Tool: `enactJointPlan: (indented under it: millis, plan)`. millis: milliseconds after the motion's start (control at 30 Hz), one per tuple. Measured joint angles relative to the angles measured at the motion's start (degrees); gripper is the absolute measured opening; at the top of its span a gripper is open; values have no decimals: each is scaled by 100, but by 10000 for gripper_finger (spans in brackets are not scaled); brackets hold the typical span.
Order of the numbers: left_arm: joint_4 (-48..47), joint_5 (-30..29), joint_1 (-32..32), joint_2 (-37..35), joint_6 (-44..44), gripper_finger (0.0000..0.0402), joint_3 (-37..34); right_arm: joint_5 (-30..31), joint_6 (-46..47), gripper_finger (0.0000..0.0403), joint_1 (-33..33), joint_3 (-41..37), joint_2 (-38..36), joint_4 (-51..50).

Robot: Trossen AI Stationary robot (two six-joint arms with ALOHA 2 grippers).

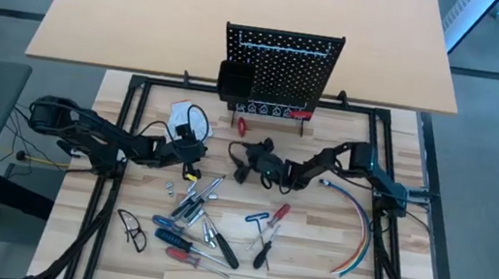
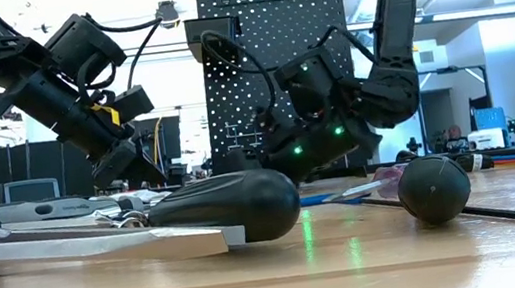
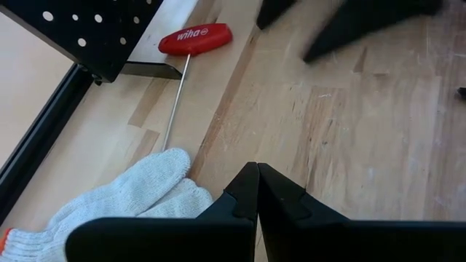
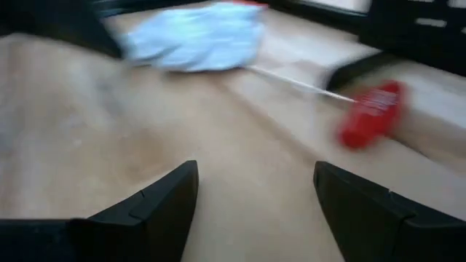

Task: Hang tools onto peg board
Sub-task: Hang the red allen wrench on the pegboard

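High view – black perforated peg board (image 1: 281, 68), upright, tools (image 1: 203, 226) scattered

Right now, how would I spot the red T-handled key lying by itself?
Find the upright black peg board at the table's far side. Just in front of its foot lies the red T-handle key, its thin shaft pointing toward a white glove. It lies alone, apart from the tool pile nearer the front.

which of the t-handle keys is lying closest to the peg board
The red T-handle key, lying alone just in front of the peg board. The blue T-handle key lies farther away, among the other tools.
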Motion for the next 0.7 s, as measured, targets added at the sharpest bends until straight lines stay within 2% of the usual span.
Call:
enactJointPlan:
  millis: [167, 233, 333, 500, 700]
  plan:
    - [13, -1, 1, -1, 1, 0, -1, 1130, 467, 286, 48, 303, 13, -546]
    - [13, -1, 0, 0, 1, 0, -1, 1346, 569, 286, 43, 492, 13, -912]
    - [21, -1, 1, -1, 3, 0, -1, 962, 527, 286, -120, 747, 60, -1072]
    - [20, -1, 1, 0, 1, 0, -1, 1108, 708, 286, -267, 972, 56, -1614]
    - [22, -1, 1, 0, 4, 0, -1, 876, 738, 286, -458, 972, 54, -1519]
